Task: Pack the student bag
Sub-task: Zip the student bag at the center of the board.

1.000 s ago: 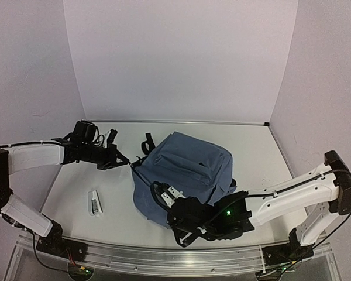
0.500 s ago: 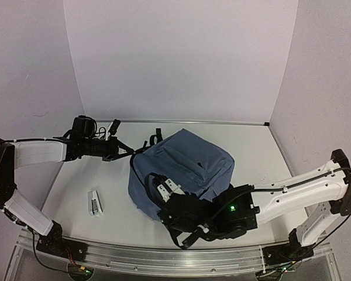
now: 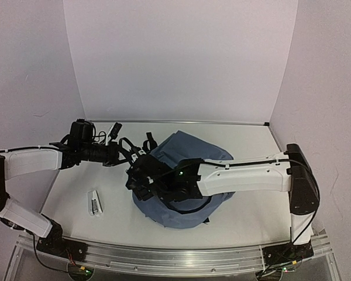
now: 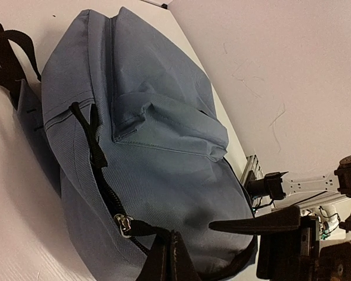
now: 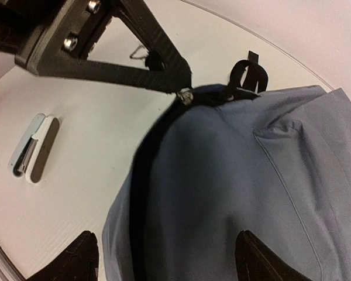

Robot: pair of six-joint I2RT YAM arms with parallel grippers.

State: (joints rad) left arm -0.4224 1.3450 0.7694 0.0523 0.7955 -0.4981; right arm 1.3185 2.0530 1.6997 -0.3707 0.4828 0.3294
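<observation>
1. Overhead, we see the student bag [image 3: 190,147] lying mid-bench [image 3: 257,146]. The left pincer [image 3: 118,155] is at its left corner and the right pincer [image 3: 139,178] reaches over that same corner. A white stapler [image 3: 94,202] lies well apart.
2. Left wrist: our fingers [image 4: 178,260] are pinched shut on the black zipper pull [image 4: 143,229]. We judge the zip should be drawn along its track, not lifted.
3. Right wrist: the right pincer [image 5: 164,260] stands wide and empty, straddling the fabric. We should clamp the cloth beside the slider [image 5: 184,95] before the left pulls, or the whole bag may slide.
</observation>
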